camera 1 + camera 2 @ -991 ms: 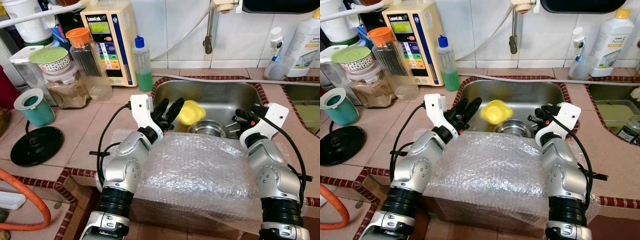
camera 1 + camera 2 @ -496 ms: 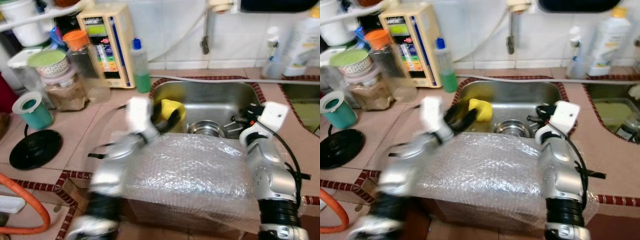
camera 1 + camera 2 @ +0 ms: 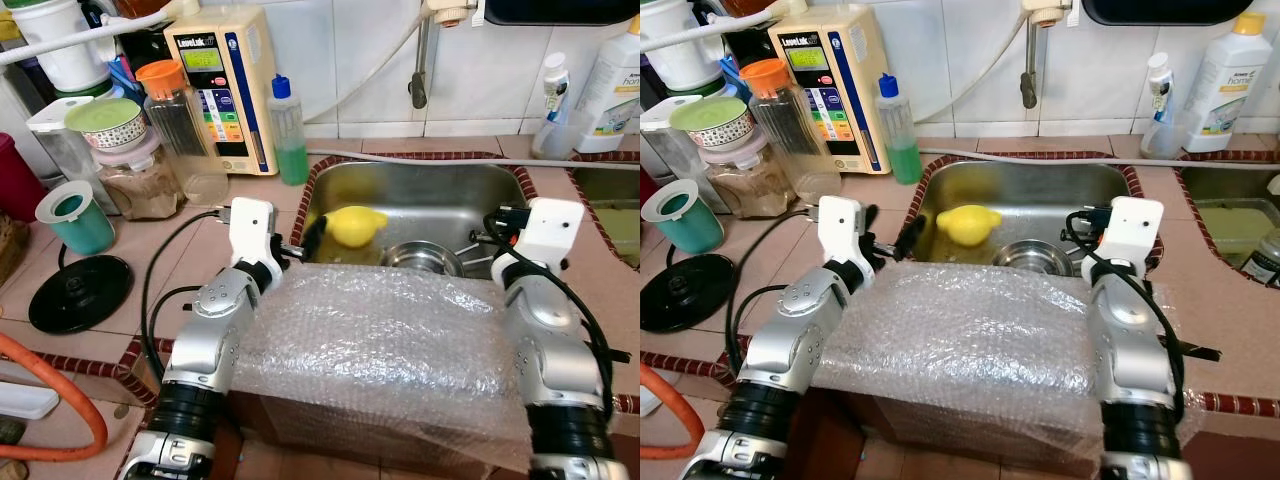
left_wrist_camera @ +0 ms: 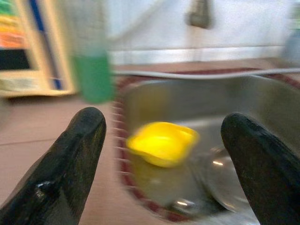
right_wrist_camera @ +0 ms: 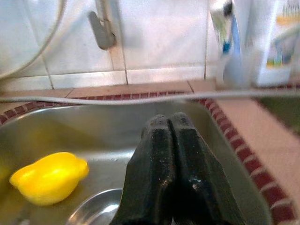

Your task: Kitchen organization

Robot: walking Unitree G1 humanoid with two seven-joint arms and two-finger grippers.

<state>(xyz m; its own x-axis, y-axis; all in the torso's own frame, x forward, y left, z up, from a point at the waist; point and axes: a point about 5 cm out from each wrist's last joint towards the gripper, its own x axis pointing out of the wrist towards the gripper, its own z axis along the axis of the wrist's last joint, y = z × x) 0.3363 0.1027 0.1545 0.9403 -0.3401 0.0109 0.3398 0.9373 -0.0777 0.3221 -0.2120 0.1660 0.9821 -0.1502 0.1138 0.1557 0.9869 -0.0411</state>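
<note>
so the yellow bowl [image 3: 355,224] is sitting in the steel sink [image 3: 420,190], right beside a metal bowl [image 3: 420,259]. left claw [image 4: 164,154] is spread wide at the sink's left rim, fingers short of the yellow bowl and not touching it. right claw [image 5: 171,164] is pressed together over the sink's right side. bubble wrap [image 3: 380,350] covers the surface edge between both arms.

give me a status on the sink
Left gripper open, at sink's left rim. Right gripper shut, empty, over sink. Yellow container and steel bowl inside, untouched.
</note>
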